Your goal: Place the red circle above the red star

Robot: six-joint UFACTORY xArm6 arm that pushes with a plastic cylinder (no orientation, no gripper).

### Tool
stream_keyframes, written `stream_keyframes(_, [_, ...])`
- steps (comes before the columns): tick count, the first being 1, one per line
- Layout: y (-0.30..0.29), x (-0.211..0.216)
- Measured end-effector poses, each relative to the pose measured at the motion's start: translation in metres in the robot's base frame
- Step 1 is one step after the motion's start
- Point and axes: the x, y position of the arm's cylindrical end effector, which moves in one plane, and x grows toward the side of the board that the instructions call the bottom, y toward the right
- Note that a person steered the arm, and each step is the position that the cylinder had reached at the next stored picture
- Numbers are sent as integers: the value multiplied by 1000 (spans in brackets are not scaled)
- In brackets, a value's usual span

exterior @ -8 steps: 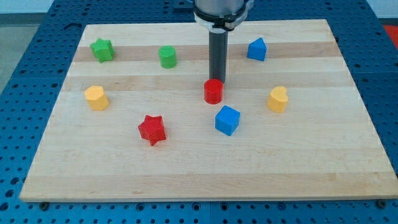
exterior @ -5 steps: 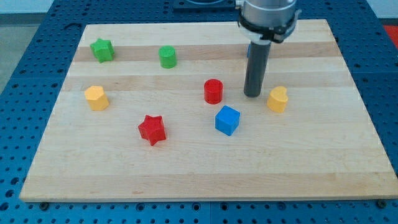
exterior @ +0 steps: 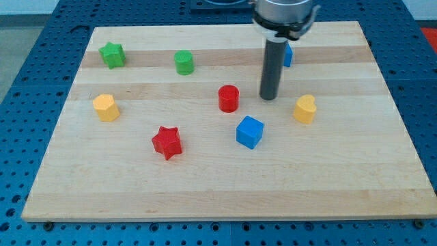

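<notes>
1. My tip (exterior: 268, 98) is a plain dark rod end with no jaws to open or shut; it holds nothing and touches no block.
2. Red circle (exterior: 229, 98) sits near the tip on the view's left, a clear gap between them, at roughly the same height in the view.
3. Red star (exterior: 166, 142) is well off to the tip's lower left, beyond the red circle. The circle is up and to the right of the star, not straight above it, so I judge the task not yet done.
4. Handling, as a judgement: the red circle looks like a small, rigid, light cylinder on smooth wood (exterior: 205, 191); it should slide easily and may veer off a round rod if hit off-centre. There is nothing to grip, only push. Contact belongs on its right side, centred, to drive it toward the view's left until it stands over the star.
5. Other blocks from the tip: blue cube (exterior: 250, 132) just below and slightly left; yellow block (exterior: 305, 108) near on the right; blue block (exterior: 287, 55) above, partly hidden behind the rod; green cylinder (exterior: 184, 62) up and left; green star (exterior: 112, 54) far up and left; second yellow block (exterior: 105, 107) far left.
6. Containers: none in view, nothing holds anything.
</notes>
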Motion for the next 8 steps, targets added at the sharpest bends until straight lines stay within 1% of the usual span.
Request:
stream_keyframes(1, [-57, 13])
stream_keyframes(2, [-64, 16])
stream_keyframes(3, [-49, 19])
stream_keyframes(4, [-53, 34])
stream_keyframes(6, [-138, 38])
stream_keyframes(7, [-119, 36])
stream_keyframes(8, [-100, 20])
